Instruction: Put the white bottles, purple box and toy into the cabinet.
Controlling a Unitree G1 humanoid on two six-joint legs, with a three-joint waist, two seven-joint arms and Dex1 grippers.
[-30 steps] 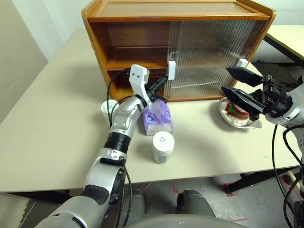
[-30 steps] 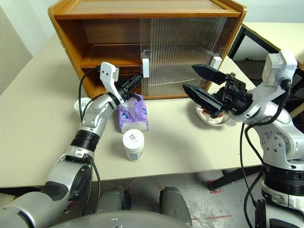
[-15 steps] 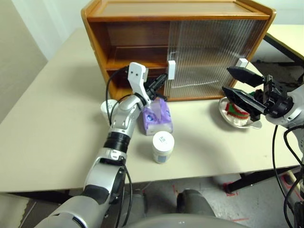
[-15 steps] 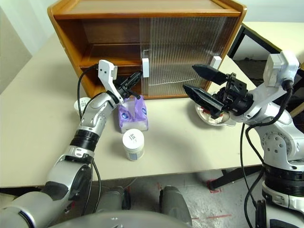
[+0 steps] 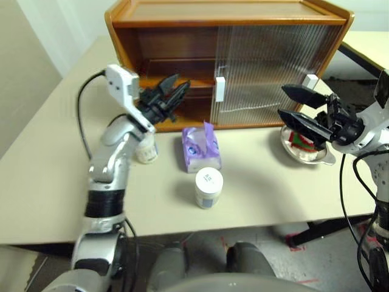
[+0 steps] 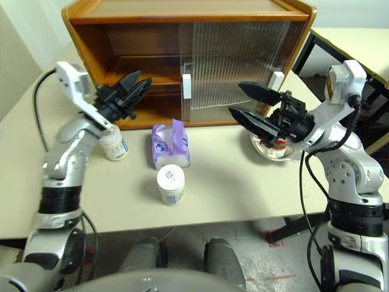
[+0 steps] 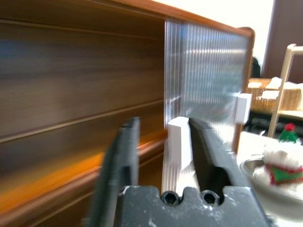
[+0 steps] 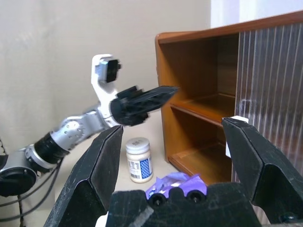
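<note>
Matte beige table (image 5: pixel 55 176), ribbed-door wooden cabinet (image 5: pixel 267 67), both grippers' jaws parted, empty.

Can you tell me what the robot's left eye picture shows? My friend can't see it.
A wooden cabinet stands on a table, its left side open. In front lie a purple box and two white bottles. The left claw hangs open at the opening, and the right claw hangs open above a toy in a dish.

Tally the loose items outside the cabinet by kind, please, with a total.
White bottles: 2
Purple box: 1
Toy: 1
Metal dish: 1
Total: 5
</note>
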